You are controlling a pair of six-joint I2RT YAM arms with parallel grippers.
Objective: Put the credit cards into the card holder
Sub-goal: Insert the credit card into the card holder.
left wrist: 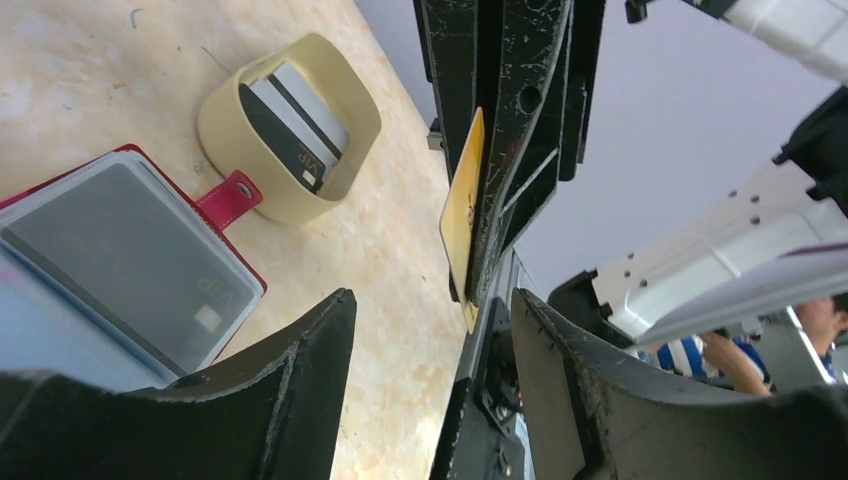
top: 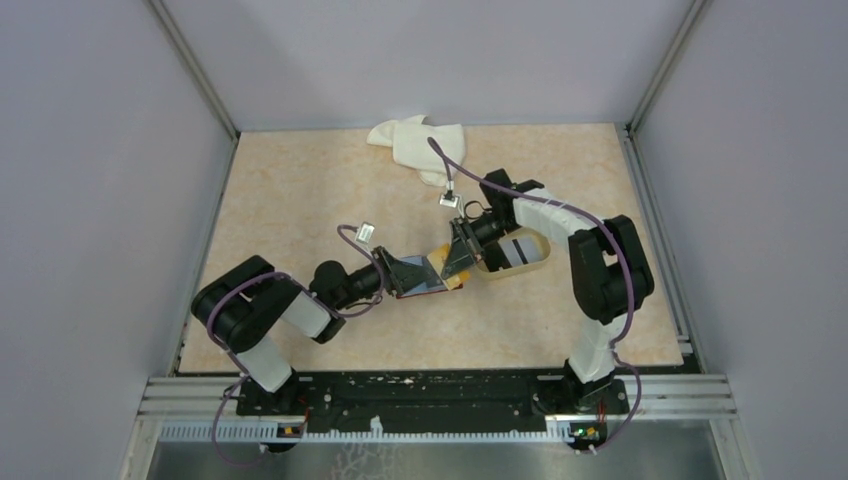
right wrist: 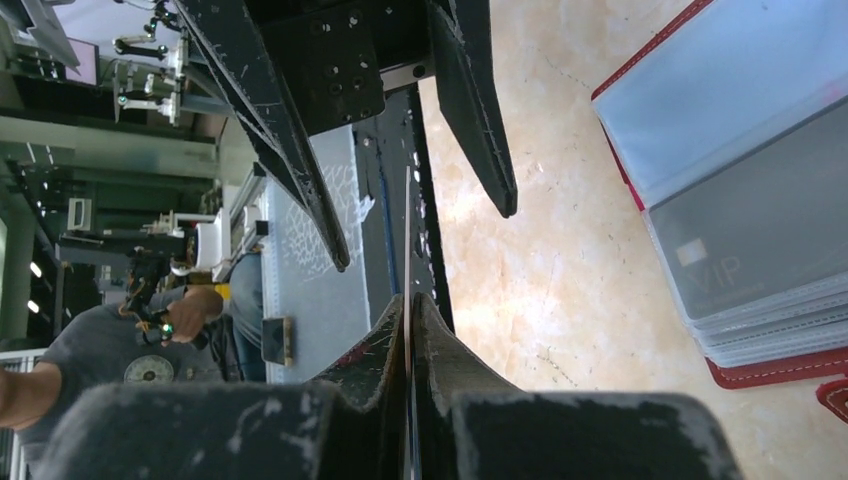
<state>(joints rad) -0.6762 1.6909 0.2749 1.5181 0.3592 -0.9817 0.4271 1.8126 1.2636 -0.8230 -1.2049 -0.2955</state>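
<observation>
The card holder (top: pixel 428 280) lies open on the table, dark red with clear sleeves (left wrist: pixel 130 260) and a grey card in one sleeve (right wrist: pixel 745 235). Its snap tab (left wrist: pixel 228 200) points at a beige tray. My right gripper (right wrist: pixel 410 300) is shut on a gold credit card (left wrist: pixel 462 210), held above the right part of the holder. My left gripper (left wrist: pixel 432 300) is open, its fingers (right wrist: pixel 480 120) standing on either side of the card's free end without touching it. More credit cards (left wrist: pixel 290 130) lie in the tray.
The beige rounded tray (top: pixel 538 262) sits right of the card holder, under the right arm. A crumpled white cloth (top: pixel 420 145) lies at the back edge. Grey walls close in the table on three sides.
</observation>
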